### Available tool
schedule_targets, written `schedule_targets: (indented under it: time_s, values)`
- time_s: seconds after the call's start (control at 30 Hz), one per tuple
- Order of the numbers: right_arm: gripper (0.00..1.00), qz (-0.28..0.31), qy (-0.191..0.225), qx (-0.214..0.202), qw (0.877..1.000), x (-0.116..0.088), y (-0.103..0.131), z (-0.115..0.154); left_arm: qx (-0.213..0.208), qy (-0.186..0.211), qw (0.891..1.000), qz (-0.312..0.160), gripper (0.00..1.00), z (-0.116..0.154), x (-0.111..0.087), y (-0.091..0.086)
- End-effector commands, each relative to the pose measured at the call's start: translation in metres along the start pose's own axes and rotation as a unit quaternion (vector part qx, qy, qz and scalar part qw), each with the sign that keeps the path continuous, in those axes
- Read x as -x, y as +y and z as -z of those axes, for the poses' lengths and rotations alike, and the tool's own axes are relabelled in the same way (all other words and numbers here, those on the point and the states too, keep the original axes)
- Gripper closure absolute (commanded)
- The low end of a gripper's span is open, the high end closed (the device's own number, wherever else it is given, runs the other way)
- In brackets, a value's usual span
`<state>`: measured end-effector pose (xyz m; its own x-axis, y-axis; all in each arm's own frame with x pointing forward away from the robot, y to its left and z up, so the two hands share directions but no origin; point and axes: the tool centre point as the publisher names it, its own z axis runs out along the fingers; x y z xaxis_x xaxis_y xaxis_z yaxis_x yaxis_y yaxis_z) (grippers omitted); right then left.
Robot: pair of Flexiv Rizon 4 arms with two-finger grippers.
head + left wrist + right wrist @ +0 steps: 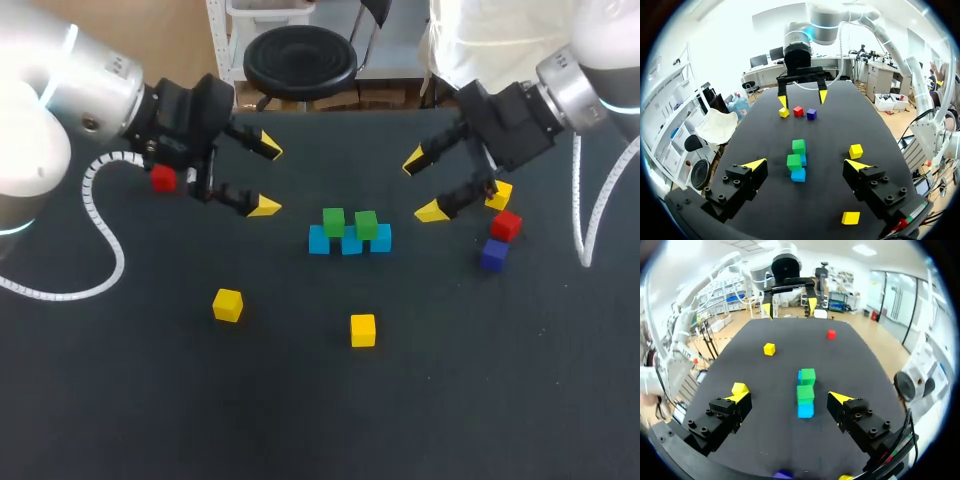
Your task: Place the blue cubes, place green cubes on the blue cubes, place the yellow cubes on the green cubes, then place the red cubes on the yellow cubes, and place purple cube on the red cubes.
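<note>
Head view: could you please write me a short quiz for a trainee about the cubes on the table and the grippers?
1. How many green cubes sit on top of the row of blue cubes?
2. True or false: the left gripper is shut on a cube.
3. Which cube lies closest to the purple cube? A) a red cube B) a green cube C) a blue cube

Key
1. Two.
2. False: its fingers are open and hold nothing.
3. A.
</note>
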<state>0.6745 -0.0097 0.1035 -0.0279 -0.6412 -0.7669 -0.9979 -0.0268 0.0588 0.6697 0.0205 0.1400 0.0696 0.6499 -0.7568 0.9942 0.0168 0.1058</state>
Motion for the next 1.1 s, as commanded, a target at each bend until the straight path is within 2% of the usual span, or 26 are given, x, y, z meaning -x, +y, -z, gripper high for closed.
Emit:
schedule_targets:
  time_s: [0.03,0.33,0.5,0.57,1.1]
  values:
    - [0.00,-0.030,0.013,-0.054,0.998,-0.001,0.049,0.007,0.001,-0.003,1.000,-0.001,0.00,0.001,-0.001,-0.001]
    - [0.00,-0.075,0.033,-0.105,0.991,-0.003,0.105,0.024,0.001,-0.003,1.000,-0.001,0.00,0.001,-0.001,-0.001]
    - [0.00,-0.068,0.038,-0.097,0.992,0.006,0.121,0.037,0.001,-0.003,1.000,-0.001,0.00,0.001,-0.001,-0.001]
    - [0.00,-0.063,0.042,-0.081,0.994,0.008,0.121,0.041,0.001,-0.003,1.000,-0.001,0.00,0.001,-0.001,-0.001]
    - [0.00,-0.063,0.042,-0.081,0.994,0.008,0.121,0.041,0.001,-0.003,1.000,-0.001,0.00,0.001,-0.001,-0.001]
